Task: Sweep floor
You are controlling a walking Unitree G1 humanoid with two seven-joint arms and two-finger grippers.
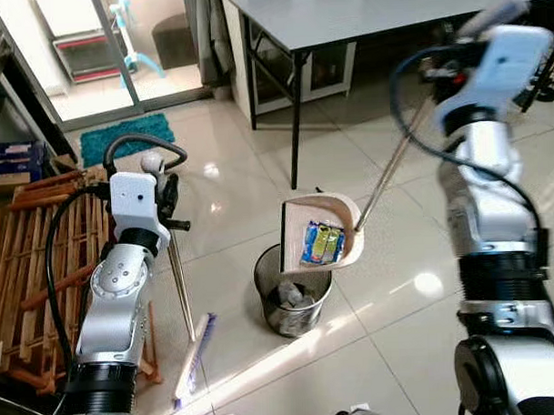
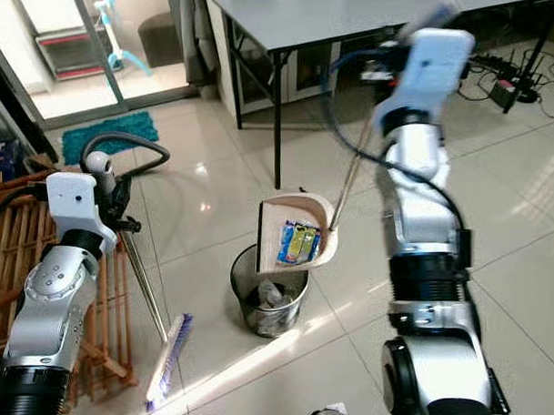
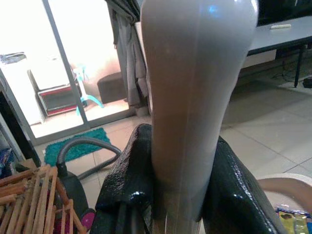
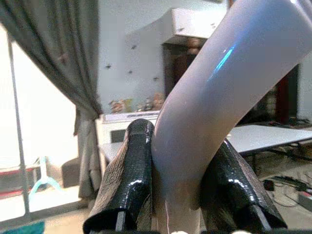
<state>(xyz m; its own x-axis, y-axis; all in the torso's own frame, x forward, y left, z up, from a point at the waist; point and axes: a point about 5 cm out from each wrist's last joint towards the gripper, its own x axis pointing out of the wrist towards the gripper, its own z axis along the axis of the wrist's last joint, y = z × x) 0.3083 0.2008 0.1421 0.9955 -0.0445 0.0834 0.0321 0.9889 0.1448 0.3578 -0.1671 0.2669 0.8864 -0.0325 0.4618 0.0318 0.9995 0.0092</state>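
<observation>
My left gripper (image 3: pixel 183 195) is shut on the grey top of a broom handle (image 1: pixel 180 288). The handle slants down to the broom head (image 1: pixel 193 356), which rests on the tiled floor. My right gripper (image 4: pixel 183 195), raised high at the right, is shut on the long handle (image 1: pixel 390 176) of a beige dustpan (image 1: pixel 324 209). The dustpan hangs roughly level just above a black mesh bin (image 1: pixel 292 293). Blue and yellow wrappers (image 1: pixel 321 242) lie inside the pan. Crumpled rubbish sits in the bin.
A grey table (image 1: pixel 388 12) with a black leg (image 1: pixel 297 125) stands just behind the bin. A wooden rack (image 1: pixel 42 261) lies at my left. A vacuum hose (image 1: pixel 143 144) and a teal mat (image 1: pixel 124 135) lie beyond it, and cables (image 2: pixel 514 81) lie far right.
</observation>
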